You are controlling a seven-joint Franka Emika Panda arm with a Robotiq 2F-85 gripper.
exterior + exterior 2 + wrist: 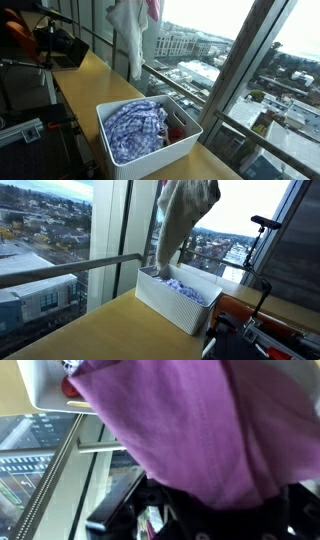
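A pale garment with a pink-purple part [129, 40] hangs in the air from the top of the picture in both exterior views [181, 220]. Its lower end dangles over the far end of a white slotted basket [150, 163], which also shows in the second exterior view [168, 304]. In the wrist view the purple cloth [200, 420] fills most of the picture and covers my gripper [195, 510]; only dark parts of it show below. The fingers are hidden, but the cloth hangs from them. The basket holds a blue-and-white checked cloth [135, 128] and something red [177, 131].
The basket stands on a long wooden counter [90, 75] along a tall window with a metal rail [70, 268]. Black camera gear on a stand [60, 45] sits at the counter's far end. A tripod [262, 225] and red-and-black equipment [260, 330] stand beside the basket.
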